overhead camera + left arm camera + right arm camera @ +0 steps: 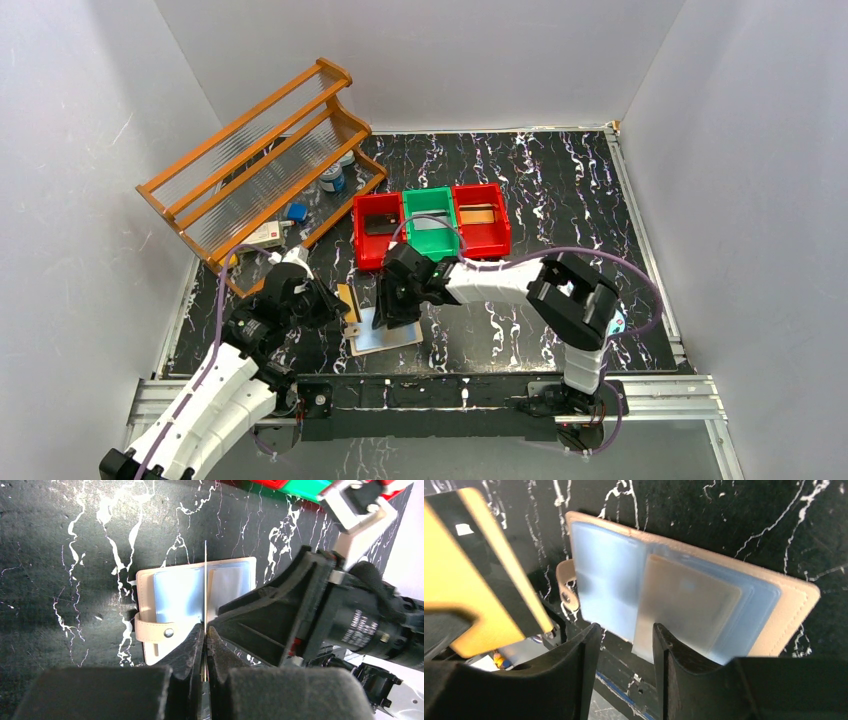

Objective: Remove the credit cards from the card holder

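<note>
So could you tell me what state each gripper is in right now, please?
Left gripper: closed, pinching the orange-gold card.
Right gripper: open, jaws apart around the silvery grey card edge, not gripping.

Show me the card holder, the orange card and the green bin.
card holder [145, 592]: left wrist view, left edge of the tan cover.
orange card [451, 575]: right wrist view, its gold face.
green bin [428, 193]: top view, its far rim.
</note>
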Tool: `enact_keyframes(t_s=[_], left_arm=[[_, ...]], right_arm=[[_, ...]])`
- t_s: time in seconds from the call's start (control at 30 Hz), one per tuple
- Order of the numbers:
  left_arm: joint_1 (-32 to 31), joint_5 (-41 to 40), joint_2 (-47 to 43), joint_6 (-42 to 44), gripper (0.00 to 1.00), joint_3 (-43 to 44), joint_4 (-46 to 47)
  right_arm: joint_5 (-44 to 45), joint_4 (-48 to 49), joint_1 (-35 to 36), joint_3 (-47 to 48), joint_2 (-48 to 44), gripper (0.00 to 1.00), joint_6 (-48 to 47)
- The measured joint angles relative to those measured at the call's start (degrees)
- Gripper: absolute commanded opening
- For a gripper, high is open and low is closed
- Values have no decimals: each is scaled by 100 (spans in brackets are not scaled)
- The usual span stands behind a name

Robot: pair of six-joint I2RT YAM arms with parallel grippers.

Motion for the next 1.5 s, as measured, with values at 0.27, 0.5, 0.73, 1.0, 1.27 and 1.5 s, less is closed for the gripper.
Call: enact_keyframes(t_s=[0.27, 0.5, 0.73, 1.0, 1.27, 1.5], left_arm=[[0, 48, 98, 22, 0, 0, 39], [0, 481, 140, 116, 0, 2, 413], [0, 1182, 319, 120, 0, 2, 1209], [0, 1775, 553, -155, 0, 2, 2186], [0, 1954, 831, -431, 0, -39, 2876], [0, 2061, 894, -682, 0, -181, 3351]], right_arm=[[664, 273, -105, -286, -1165, 77, -103], [1222, 629, -675, -938, -2024, 85, -168], [632, 1344, -1497, -1980, -2535, 84, -70], [-317, 2017, -2151, -2337, -2702, 84, 166], [-645, 2391, -2177, -2516, -2997, 83, 201], [-984, 2660, -2181, -2516, -2973, 78, 223]])
